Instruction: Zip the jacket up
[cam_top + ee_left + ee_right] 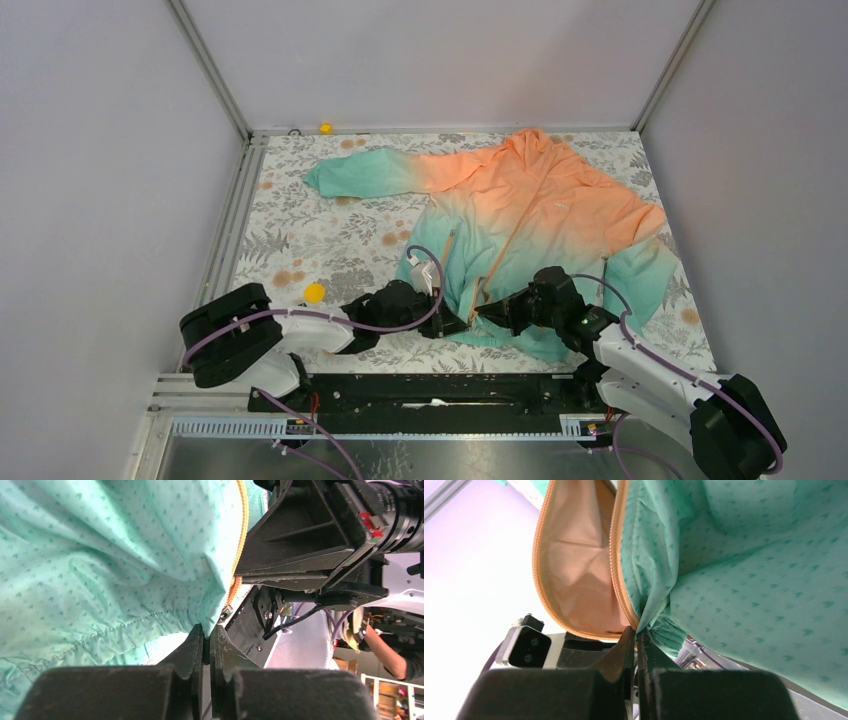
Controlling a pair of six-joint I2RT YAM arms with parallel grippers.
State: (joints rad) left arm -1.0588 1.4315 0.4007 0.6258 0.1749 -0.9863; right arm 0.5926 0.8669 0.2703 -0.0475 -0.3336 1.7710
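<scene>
Left tool [206,631] and right tool [636,633] each clamp tight onto the jacket [520,215], either side of its zipper [616,555].

Top view bright, even, shadows faint on tabletop [300,230]. Wrist views: my fingers [192,652] dark, soft-focus up close; right wrist's left side glares white.

— Where does the jacket [520,215] lie?
— Front-up on my table [300,240], toward its far right corner: hood [530,142] at the far edge, one teal sleeve [365,172] reaching left.
— Its zipper [614,565]?
— Orange, parted by the teal hem [505,338]; I see peach lining [574,575] between the two rows.
</scene>
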